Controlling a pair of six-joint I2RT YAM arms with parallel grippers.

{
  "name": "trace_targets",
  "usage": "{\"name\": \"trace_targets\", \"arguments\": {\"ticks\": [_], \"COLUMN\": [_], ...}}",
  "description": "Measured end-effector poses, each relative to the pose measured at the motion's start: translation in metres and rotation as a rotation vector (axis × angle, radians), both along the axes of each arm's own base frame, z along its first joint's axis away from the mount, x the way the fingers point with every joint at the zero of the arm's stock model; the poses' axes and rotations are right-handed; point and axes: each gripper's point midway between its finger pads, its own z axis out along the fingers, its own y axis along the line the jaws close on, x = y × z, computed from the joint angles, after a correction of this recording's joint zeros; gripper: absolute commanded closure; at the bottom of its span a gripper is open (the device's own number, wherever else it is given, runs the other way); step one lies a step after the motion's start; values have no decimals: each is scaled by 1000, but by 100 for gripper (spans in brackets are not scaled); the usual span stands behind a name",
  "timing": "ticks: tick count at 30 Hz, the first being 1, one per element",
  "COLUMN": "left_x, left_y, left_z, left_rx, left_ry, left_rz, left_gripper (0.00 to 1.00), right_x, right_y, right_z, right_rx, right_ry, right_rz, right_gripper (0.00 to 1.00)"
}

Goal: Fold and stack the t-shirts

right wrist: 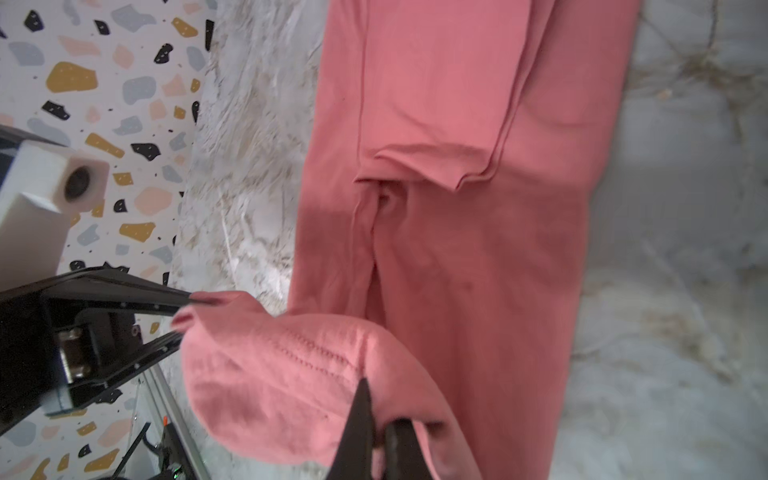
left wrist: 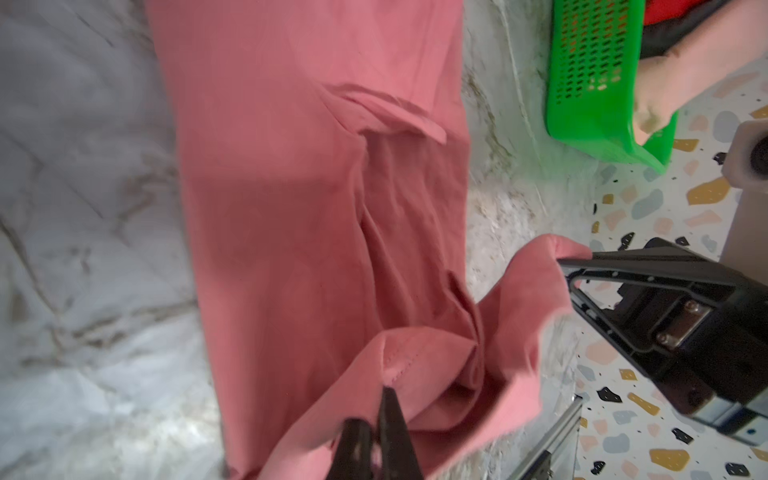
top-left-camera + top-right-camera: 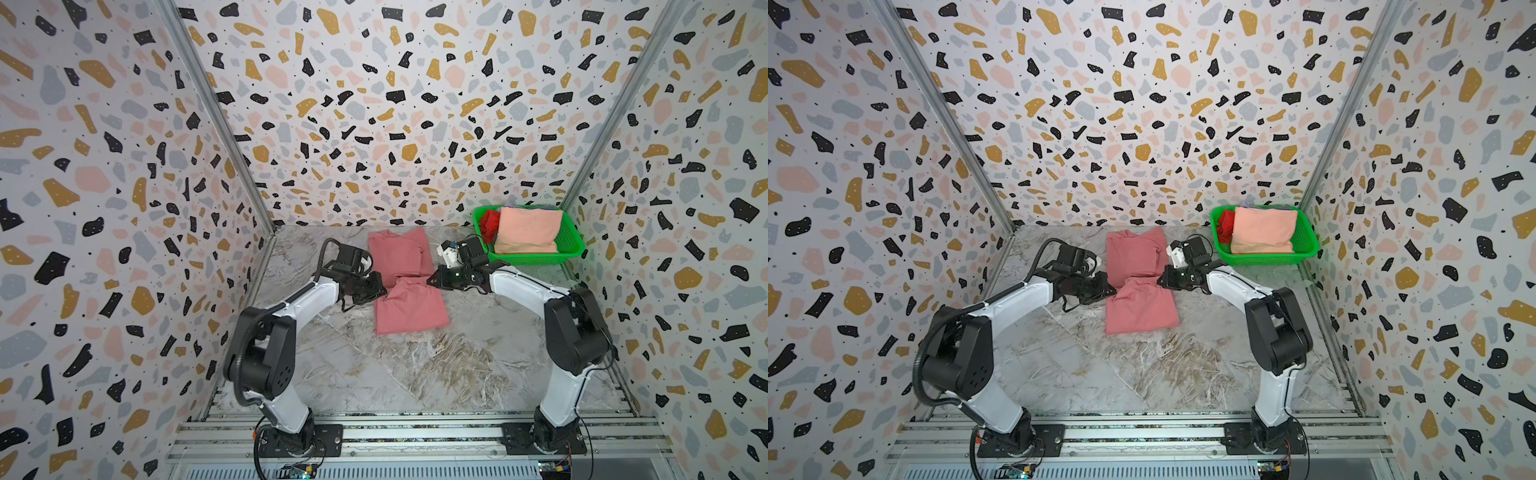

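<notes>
Rose-pink t-shirt (image 3: 409,309) spread lengthwise on tabletop (image 3: 415,374), mid-rear, bunched at the waist. Left pincer (image 3: 384,291) pinching one hem corner, right pincer (image 3: 432,280) pinching the other, both corners lifted. Peach t-shirt (image 3: 528,230) and red t-shirt (image 3: 489,224) in green basket (image 3: 536,257), rear right corner, near right pincer.

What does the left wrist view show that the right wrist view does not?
Only the left wrist view: the green basket holding the peach shirt and a sliver of the red shirt, plus the right hand seen side-on, shut on the lifted end of the pink shirt. Only the right wrist view: the left hand side-on, shut on that same lifted end. Both: the pink shirt lying lengthwise on the marble table, a sleeve folded over it, and the terrazzo wall.
</notes>
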Motion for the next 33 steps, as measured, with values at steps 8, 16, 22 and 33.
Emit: {"name": "trace_targets", "arguments": {"ticks": [8,16,22,33], "left_x": [45,72,68,-35], "left_y": [18,30,46,53], "left_z": [-48,-39,-3,-10], "left_rx": [11,-50,-65,-12], "left_ry": [68,14,-81,-16], "left_rz": [37,97,158,150], "left_gripper": [100,43,38,30], "right_x": [39,58,31,-68], "right_y": [-4,-8,-48,-72], "right_z": [-58,-43,-15,-26], "right_rx": [-35,31,81,73], "right_ry": [85,34,24,137], "right_rz": [-10,-10,-78,-78], "right_gripper": [100,47,47,41]}}
